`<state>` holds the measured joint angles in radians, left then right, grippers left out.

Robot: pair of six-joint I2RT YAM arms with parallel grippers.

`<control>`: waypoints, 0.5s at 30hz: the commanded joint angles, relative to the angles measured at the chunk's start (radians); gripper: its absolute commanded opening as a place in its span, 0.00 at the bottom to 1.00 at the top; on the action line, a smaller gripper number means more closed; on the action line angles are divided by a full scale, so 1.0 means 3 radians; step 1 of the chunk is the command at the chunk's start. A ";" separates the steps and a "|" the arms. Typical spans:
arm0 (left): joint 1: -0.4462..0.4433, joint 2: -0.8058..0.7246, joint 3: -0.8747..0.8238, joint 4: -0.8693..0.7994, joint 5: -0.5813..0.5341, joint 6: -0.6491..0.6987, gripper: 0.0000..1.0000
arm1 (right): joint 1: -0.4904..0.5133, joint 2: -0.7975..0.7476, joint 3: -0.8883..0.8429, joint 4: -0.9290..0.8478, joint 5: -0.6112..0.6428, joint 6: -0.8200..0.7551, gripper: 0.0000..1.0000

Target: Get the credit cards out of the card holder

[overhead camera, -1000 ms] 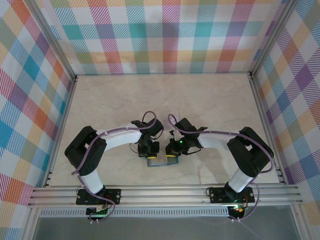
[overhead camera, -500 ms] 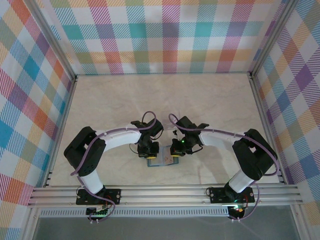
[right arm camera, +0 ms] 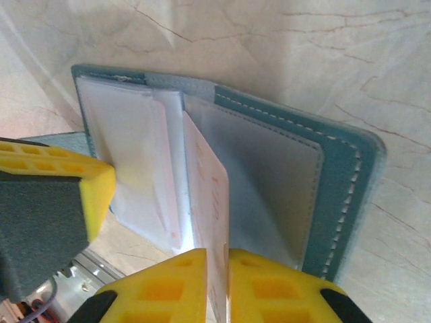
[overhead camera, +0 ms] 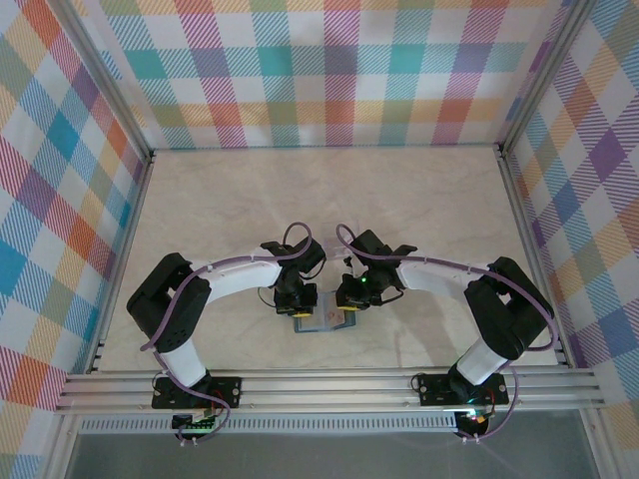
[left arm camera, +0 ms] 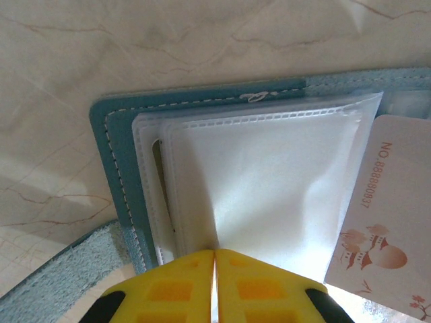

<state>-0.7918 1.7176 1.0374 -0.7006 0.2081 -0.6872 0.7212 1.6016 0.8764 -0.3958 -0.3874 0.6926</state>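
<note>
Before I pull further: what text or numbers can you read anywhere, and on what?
"NO.88880937", reddish print along the pale whitish card; last digits uncertain.
Reddish marks on that card in the right wrist view: too oblique to read.
The teal-blue card holder: no text, only stitching.

A pale marble-patterned tabletop (overhead camera: 419,200) lies evenly lit. Behind it and at both sides rise pastel checked walls (overhead camera: 329,70); aluminium rails (overhead camera: 329,387) run along its near edge.
</note>
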 commanded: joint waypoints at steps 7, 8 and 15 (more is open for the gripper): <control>-0.0049 0.0004 -0.0048 -0.0007 -0.0030 0.0057 0.11 | 0.0004 0.0030 -0.0129 0.0244 -0.0128 0.0151 0.15; -0.0048 0.0001 -0.0048 -0.0008 -0.0029 0.0065 0.11 | 0.0004 0.0040 -0.0139 0.0250 -0.0125 0.0160 0.14; -0.0046 -0.0168 -0.0019 -0.0040 -0.0086 0.0050 0.11 | 0.0004 -0.0188 -0.0100 0.0052 0.0044 0.0129 0.07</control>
<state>-0.7918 1.7111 1.0374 -0.7010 0.2070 -0.6838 0.7212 1.5887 0.8452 -0.3359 -0.4011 0.7284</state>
